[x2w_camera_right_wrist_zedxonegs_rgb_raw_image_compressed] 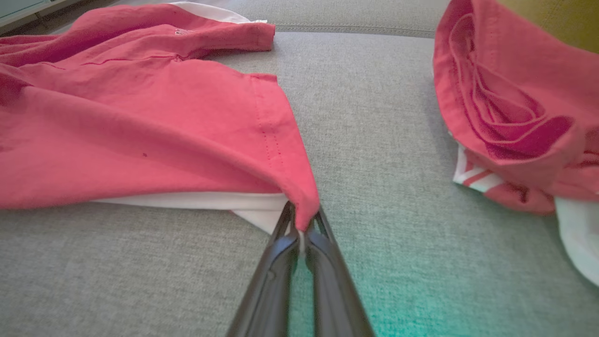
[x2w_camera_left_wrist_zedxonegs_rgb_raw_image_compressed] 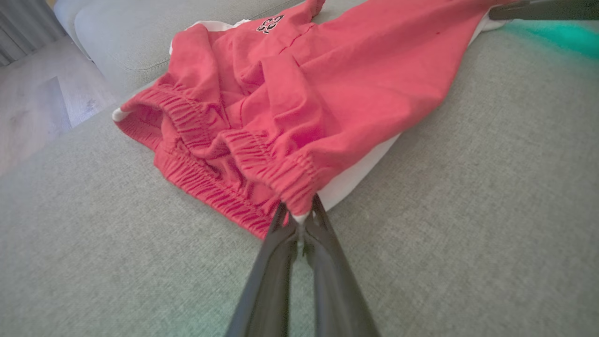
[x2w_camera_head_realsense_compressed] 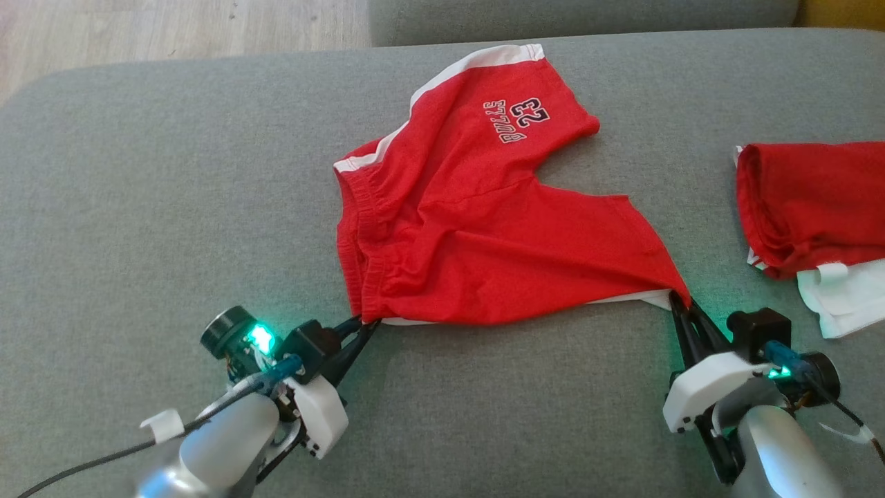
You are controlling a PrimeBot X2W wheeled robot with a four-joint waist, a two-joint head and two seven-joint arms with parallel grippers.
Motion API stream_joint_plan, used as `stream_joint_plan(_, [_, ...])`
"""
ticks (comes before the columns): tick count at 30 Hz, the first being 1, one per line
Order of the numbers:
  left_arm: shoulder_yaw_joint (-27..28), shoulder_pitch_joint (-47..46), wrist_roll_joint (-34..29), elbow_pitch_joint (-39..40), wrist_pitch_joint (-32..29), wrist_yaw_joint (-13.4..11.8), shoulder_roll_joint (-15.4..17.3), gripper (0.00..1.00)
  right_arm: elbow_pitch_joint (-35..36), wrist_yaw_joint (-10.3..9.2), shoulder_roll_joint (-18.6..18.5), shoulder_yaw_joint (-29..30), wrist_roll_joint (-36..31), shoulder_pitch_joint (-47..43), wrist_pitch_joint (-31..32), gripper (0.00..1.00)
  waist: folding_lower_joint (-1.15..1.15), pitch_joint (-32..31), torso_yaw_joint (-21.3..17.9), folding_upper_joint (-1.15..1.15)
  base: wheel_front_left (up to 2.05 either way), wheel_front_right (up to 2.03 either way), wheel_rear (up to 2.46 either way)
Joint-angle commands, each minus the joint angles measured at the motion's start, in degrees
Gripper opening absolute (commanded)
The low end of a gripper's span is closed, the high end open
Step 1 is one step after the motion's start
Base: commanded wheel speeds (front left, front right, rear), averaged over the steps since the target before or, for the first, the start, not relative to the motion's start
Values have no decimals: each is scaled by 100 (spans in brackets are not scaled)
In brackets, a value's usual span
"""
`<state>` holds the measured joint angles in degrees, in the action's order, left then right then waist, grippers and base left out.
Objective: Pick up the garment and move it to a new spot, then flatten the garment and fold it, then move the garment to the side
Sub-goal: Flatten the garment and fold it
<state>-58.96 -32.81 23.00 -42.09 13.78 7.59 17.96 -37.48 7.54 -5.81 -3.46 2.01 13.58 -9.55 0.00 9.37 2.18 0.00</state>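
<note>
Red basketball shorts (x2w_camera_head_realsense_compressed: 477, 221) with white side stripes and a "23" print lie spread on the grey cushion (x2w_camera_head_realsense_compressed: 173, 207), waistband to the left. My left gripper (x2w_camera_head_realsense_compressed: 370, 324) is shut on the near corner of the elastic waistband (x2w_camera_left_wrist_zedxonegs_rgb_raw_image_compressed: 299, 187). My right gripper (x2w_camera_head_realsense_compressed: 681, 299) is shut on the hem corner of the near leg (x2w_camera_right_wrist_zedxonegs_rgb_raw_image_compressed: 304, 206). The near edge of the shorts (x2w_camera_right_wrist_zedxonegs_rgb_raw_image_compressed: 140, 140) is stretched between the two grippers, with white fabric showing underneath. The far leg with the print lies wrinkled toward the back.
A second red and white garment (x2w_camera_head_realsense_compressed: 816, 207) lies bunched at the right edge of the cushion, also the red bundle (x2w_camera_right_wrist_zedxonegs_rgb_raw_image_compressed: 510, 112) close to my right gripper. A sofa back cushion (x2w_camera_head_realsense_compressed: 581, 17) runs along the far side; wooden floor (x2w_camera_head_realsense_compressed: 138, 28) lies beyond the left corner.
</note>
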Motion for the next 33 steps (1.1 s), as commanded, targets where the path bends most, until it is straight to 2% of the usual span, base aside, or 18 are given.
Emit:
stream_joint_plan(1, [111,-319,142,69,77,-10,136,0,162,-5,-22,-124,-9,179,10,0,0,-8,10,0,0,0,0])
stream_joint_plan(8, [50,-347,467,204,108,-10,239,0,212,-5,-84,-170,-18,209,-17,0,0,-173,34,0,0,0,0])
stream_joint_plan(15, [276,-371,843,549,117,-10,473,0,582,-5,-201,-301,28,356,-65,0,0,-435,-13,0,0,0,0])
stream_joint_plan(20, [635,-632,1230,1000,57,-11,732,0,1209,-5,-491,-535,115,633,113,0,0,-726,-51,0,0,0,0])
stream_joint_plan(25, [959,-1074,1494,1552,-324,-38,999,0,1947,-5,-910,-854,411,1073,511,0,0,-1018,-70,0,0,0,0])
stream_joint_plan(33, [1403,-1678,1800,2347,-897,-274,1307,0,2647,-5,-1412,-1262,873,1916,1080,0,0,-1267,-136,0,0,0,0])
